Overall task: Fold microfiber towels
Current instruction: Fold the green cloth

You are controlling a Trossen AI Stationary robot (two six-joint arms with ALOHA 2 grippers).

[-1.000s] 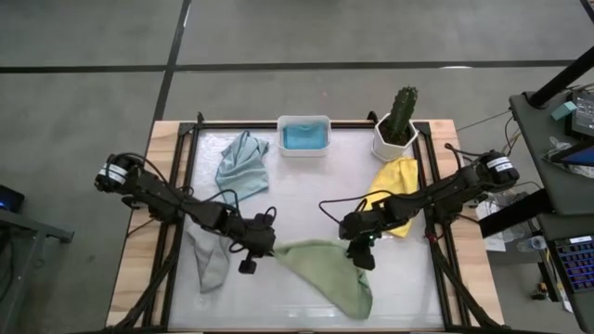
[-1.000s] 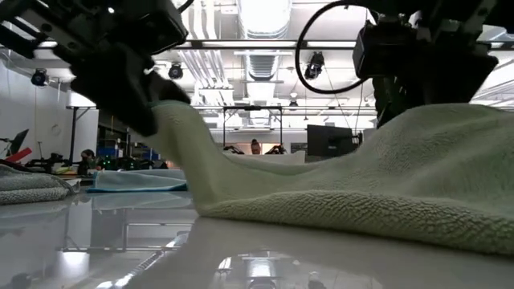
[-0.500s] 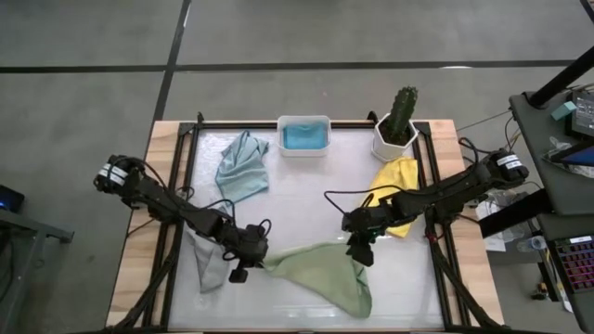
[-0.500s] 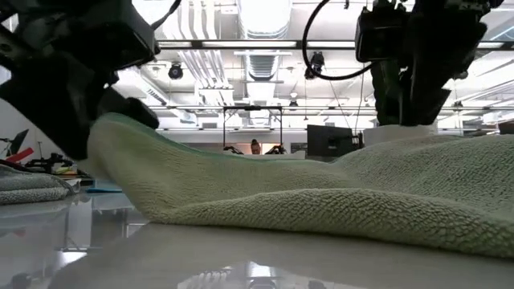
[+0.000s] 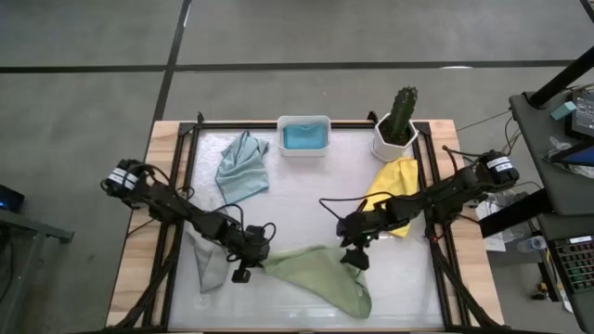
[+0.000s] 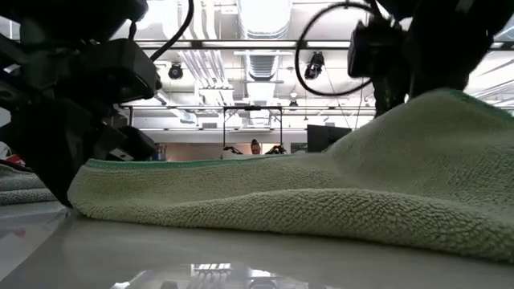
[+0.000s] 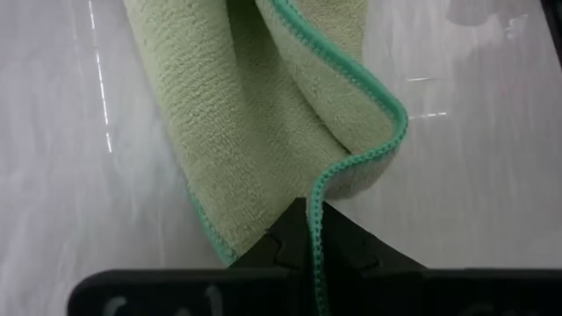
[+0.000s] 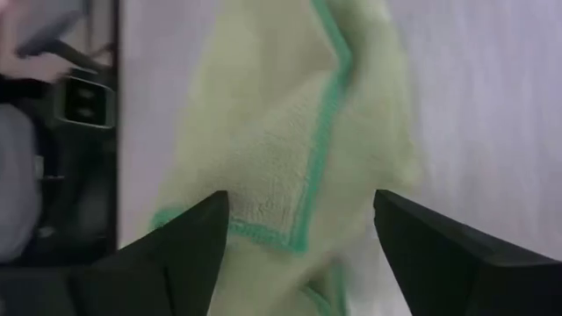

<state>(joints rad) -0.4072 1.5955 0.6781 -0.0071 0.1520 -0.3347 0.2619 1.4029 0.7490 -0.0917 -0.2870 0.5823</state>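
The sage green towel [image 5: 320, 274] lies crumpled on the white table near its front edge. My left gripper [image 5: 243, 272] is shut on the towel's left end. My right gripper [image 5: 355, 260] hangs open just over the towel's right part [image 8: 290, 167], one finger on either side of it; whether they touch the cloth I cannot tell. A grey towel [image 5: 210, 262] lies left of the green one. A pale blue-grey towel [image 5: 243, 167] lies at the far left and a yellow towel [image 5: 394, 190] at the right. A bright blue towel [image 5: 304, 137] sits in the white tub. My left gripper pinches the green towel's teal-stitched edge [image 7: 310, 209] between its two shut fingers, at the towel's left end. The fingers slant down from the table's left. Beside them the hem curls over in a loop [image 7: 391, 132]. The held end sits low, at the table top [image 6: 88, 189].
A white tub [image 5: 304, 121] stands at the far edge in the middle, and a potted cactus [image 5: 399, 125] at the far right. A black frame [image 5: 186, 186] runs round the white table top. Bare table lies between the towels in the middle [image 5: 306, 199].
My left gripper has sunk toward the table and a little toward its left edge, still shut, bringing the green towel's left end down from a raised hang to table level. My right gripper has opened and let go of the towel's right part.
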